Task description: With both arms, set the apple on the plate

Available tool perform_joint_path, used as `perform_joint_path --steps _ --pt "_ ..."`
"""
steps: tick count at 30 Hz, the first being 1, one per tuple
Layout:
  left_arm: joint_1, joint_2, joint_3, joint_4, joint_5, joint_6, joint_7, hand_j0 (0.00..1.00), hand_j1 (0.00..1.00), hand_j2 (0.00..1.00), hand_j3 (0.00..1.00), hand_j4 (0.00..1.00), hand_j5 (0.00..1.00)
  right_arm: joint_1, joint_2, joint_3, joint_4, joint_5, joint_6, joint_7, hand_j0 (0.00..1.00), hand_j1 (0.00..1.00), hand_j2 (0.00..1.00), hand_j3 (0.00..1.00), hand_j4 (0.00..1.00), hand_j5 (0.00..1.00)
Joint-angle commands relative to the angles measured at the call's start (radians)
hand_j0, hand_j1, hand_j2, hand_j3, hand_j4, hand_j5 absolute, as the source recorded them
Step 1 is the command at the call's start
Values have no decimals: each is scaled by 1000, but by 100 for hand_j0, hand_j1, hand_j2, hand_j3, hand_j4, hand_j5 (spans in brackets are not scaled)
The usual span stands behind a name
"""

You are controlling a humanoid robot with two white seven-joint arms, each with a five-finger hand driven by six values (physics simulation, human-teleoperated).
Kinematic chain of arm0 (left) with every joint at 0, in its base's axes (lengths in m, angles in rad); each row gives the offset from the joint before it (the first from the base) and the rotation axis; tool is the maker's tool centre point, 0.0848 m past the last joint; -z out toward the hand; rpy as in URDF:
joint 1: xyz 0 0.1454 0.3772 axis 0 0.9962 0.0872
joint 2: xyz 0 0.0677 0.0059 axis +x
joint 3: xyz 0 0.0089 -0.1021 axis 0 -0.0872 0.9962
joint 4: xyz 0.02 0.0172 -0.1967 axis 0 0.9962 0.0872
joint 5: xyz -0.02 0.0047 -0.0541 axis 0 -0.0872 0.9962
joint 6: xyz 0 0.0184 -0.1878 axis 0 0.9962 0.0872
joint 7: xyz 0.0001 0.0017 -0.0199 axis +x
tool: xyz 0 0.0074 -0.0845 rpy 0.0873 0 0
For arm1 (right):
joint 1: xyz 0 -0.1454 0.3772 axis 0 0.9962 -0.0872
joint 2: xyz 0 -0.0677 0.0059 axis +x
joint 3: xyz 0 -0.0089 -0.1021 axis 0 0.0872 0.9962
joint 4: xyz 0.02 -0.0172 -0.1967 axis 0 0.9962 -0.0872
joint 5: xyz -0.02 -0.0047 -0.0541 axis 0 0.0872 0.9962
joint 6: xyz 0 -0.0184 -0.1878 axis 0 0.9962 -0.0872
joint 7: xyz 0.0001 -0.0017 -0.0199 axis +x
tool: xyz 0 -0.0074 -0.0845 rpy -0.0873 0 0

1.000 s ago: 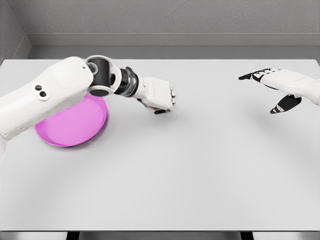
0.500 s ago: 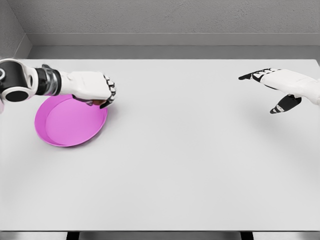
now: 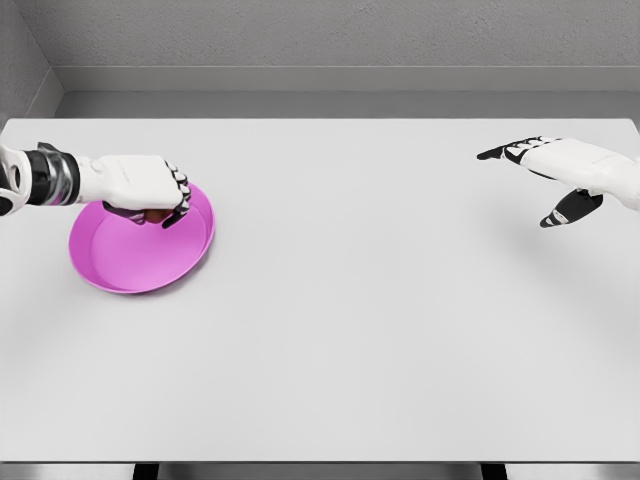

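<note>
Two hands show: left hand (image 3: 145,190) curls its fingers around the mostly hidden apple (image 3: 153,214) over the pink plate (image 3: 130,265) — positioned for release; right hand (image 3: 560,170) hovers well apart, fingers spread.

Left hand (image 3: 145,190) swung leftward, now over the plate (image 3: 120,265), seemingly gripping the apple (image 3: 153,214)

One round magenta plastic plate (image 3: 130,262) lies on one white rectangular table (image 3: 380,330); two white five-fingered robot hands, left (image 3: 145,190) and right (image 3: 560,175), are over the table.
</note>
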State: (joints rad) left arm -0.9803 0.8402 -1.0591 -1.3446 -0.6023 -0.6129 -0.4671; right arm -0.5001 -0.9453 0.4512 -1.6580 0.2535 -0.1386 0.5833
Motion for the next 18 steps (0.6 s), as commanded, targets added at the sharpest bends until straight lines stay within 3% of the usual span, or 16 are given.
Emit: perform_joint_path --steps 1,2,3,4,5,13,18 --pt "2 -3 2 7 2 2 1 29 29 29 29 29 29 0 -1 0 0 -2 1 0 100 100 100 100 100 100" --pt "3 -3 2 7 4 2 1 34 34 34 34 34 34 0 -1 0 0 -2 1 0 100 100 100 100 100 100" --pt "5 -3 -1 7 2 2 1 44 44 44 44 44 44 0 -1 0 0 -2 1 0 100 100 100 100 100 100" --pt "5 -1 -1 7 2 2 1 80 80 80 80 80 80 0 -1 0 0 -2 1 0 100 100 100 100 100 100" --pt "5 -3 -1 7 -1 2 1 100 100 100 100 100 100 0 -1 0 0 -2 1 0 100 100 100 100 100 100" --pt "2 5 1 7 10 2 2 100 100 100 100 100 100 0 -1 0 0 -2 1 0 100 100 100 100 100 100" --pt "28 28 68 7 246 2 7 100 100 100 100 100 100 2 -1 0 0 -2 1 0 100 100 100 100 100 100"
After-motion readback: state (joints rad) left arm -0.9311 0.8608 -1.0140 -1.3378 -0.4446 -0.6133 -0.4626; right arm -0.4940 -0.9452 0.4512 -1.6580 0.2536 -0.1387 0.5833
